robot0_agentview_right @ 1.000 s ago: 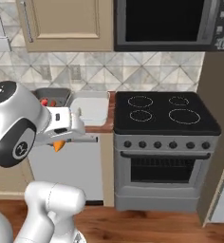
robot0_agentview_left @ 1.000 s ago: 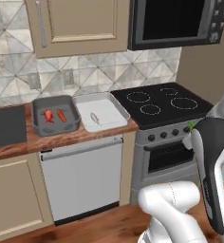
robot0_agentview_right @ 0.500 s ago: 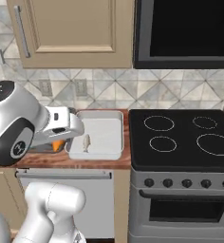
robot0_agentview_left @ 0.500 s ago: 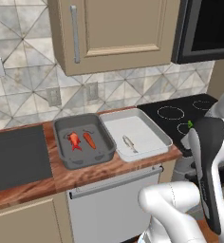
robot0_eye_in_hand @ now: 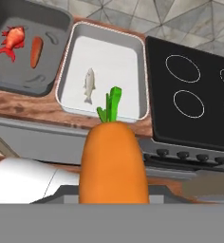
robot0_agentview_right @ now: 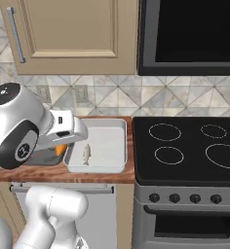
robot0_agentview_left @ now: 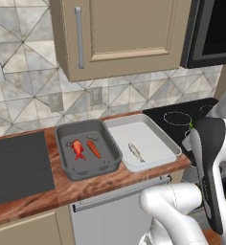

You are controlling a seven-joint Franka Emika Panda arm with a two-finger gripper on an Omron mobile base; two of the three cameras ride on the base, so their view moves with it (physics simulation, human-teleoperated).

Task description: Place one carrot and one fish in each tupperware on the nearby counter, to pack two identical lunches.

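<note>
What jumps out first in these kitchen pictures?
A big orange carrot with a green top, held in the claw, looms in the hand view. Beyond it on the wooden counter, the dark grey tray holds a red fish and a carrot; the white tray holds a silver fish.

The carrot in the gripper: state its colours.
Bright orange carrot with a green leafy top, clearest in the hand view.

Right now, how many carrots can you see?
2. One plain red-orange carrot lies in the dark grey tupperware beside the red fish. One green-topped carrot is held in the gripper. None seems hidden.
</note>
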